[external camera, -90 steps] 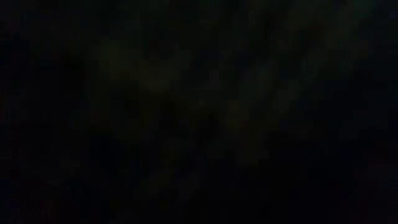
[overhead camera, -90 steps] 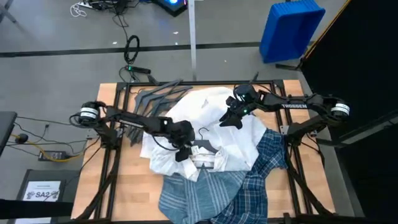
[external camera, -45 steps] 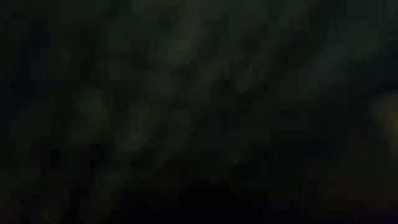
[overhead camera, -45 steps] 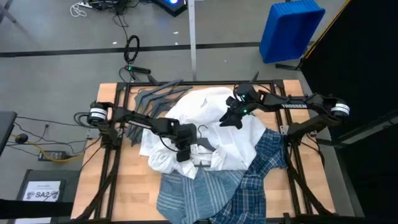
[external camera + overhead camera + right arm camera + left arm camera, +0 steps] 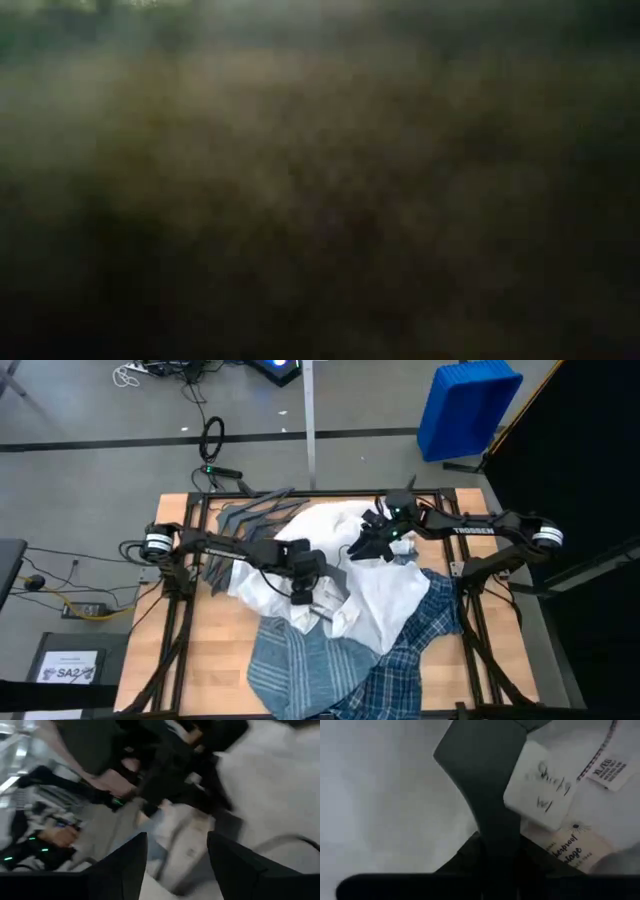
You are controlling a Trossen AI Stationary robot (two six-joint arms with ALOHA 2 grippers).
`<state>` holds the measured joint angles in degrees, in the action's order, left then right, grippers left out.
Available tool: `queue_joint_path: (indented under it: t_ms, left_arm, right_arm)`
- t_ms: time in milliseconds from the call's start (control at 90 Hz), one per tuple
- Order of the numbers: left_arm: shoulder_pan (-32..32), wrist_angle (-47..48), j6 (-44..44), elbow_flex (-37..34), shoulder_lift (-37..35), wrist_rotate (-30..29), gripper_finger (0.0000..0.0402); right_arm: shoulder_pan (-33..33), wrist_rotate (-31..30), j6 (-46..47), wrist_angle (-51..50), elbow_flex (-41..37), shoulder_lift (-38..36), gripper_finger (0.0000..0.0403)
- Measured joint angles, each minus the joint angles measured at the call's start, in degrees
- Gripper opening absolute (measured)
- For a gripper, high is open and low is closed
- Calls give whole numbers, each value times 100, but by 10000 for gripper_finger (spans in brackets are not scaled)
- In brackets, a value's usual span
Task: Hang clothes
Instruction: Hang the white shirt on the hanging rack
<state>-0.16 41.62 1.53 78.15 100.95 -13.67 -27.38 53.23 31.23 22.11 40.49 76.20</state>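
Clothes heaped on the wooden table (image 5: 215, 650), three soft shirts, none hung up yet. Nearest, at 6 o'clock, striped shirt (image 5: 300, 670), thin and floppy, hanging over the table edge. Next to it at 5 o'clock, plaid shirt (image 5: 425, 645), darker blue squares, all crumpled. In the middle, white shirt (image 5: 385, 595), smooth and plain, lying partly over the other two. Left gripper (image 5: 303, 588) down on the white shirt near the collar, looks squeezed tight on a dark grey hanger (image 5: 485, 795), hard, flat plastic, right beside a white paper tag (image 5: 540, 795). Right gripper (image 5: 366, 550) at 1 o'clock from the left one, fingers spread wide, holding nothing, over the white cloth. Best way on, as a guess: keep the hanger steady, pinch just one layer at the collar, lift it open, slide the hanger arm inside slowly, no tugging. Farther back at 11 o'clock, spare hangers (image 5: 250, 510) in a bundle. Beyond the table at 1 o'clock, blue bin (image 5: 465, 405) on the floor.
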Motion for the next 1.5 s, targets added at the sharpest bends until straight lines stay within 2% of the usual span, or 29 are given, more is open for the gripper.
queue_joint_path:
  t_ms: [178, 278, 433, 589, 789, 911, 1133, 1278, 1389, 1500]
  left_arm:
    - [0, 883, 100, 818, 0, -1069, 55]
    - [30, 1000, 328, 1282, -2, -1751, 55]
    - [131, 1028, 855, 2166, -2, -2826, 55]
    - [216, 1044, 1542, 3078, -9, -3871, 55]
    - [477, 750, 2635, 4085, -13, -4665, 55]
    - [752, 316, 3523, 4572, -13, -4866, 55]
    - [1499, -785, 5151, 5311, -15, -4849, 55]
    - [2069, -1287, 5760, 5683, -15, -4306, 55]
    - [2475, -1771, 5994, 5687, -20, -3835, 55]
    - [2880, -1868, 6127, 5667, -15, -3421, 55]
  right_arm:
    - [-394, 397, 709, 1475, 46, -529, 173]
    - [-692, 357, 817, 1979, 262, -966, 169]
    - [-1059, 41, 729, 2043, 764, -1556, 165]
    - [-1236, -7, 736, 2038, 1198, -1836, 164]
    - [-1248, -127, 749, 2017, 1399, -1832, 161]
    - [-1239, -163, 645, 1970, 1399, -1713, 157]
    - [-1239, -221, 461, 1969, 1399, -1415, 157]
    - [-1290, -221, 460, 1964, 1399, -1245, 153]
    - [-1313, -201, 459, 1956, 1399, -1150, 151]
    - [-1324, -139, 467, 1908, 1399, -1125, 151]
